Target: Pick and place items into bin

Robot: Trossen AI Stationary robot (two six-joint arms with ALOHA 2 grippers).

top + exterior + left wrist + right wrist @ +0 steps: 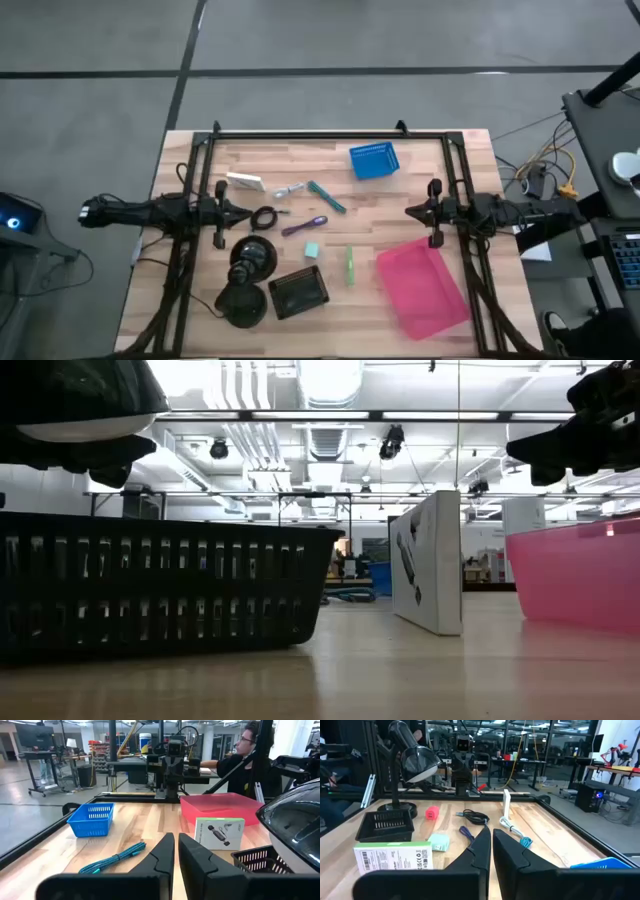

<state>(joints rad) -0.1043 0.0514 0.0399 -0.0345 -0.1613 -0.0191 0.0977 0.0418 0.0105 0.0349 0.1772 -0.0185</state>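
Two robot arms wait at opposite edges of a wooden bench point(400, 215), the sorting job not yet begun. At mid-left of the overhead frame, the left pincer point(222, 212) hovers with its fingers pressed nearly together and holding nothing. The loose items lie just to its right: a white packet point(244, 182) above it, a coiled black cable point(264, 217) almost at its tips, then a bundled teal cable point(325, 196), a bundled purple cable point(304, 226), a pale teal cube point(311, 251) and a green-edged white box toward the centre. In the lower left stand a black desk lamp point(248, 275) and a black mesh tray point(299, 292). A blue basket point(373, 161) sits at upper centre and a pink bin point(423, 288) at lower right, both apparently empty. At mid-right, the right pincer point(431, 212) is likewise closed on nothing, well apart from the clutter. Through the left wrist camera, a person point(245, 755) sits in the room beyond the bench.

The left arm is judged the nearer to most items, the black cable lying straight ahead of it. The purple cable's long axis runs roughly along that arm's reach, slightly tilted, while the green-edged box lies across it. The pink bin lies closer to the right arm, so carrying anything there from the left would mean crossing the bench.
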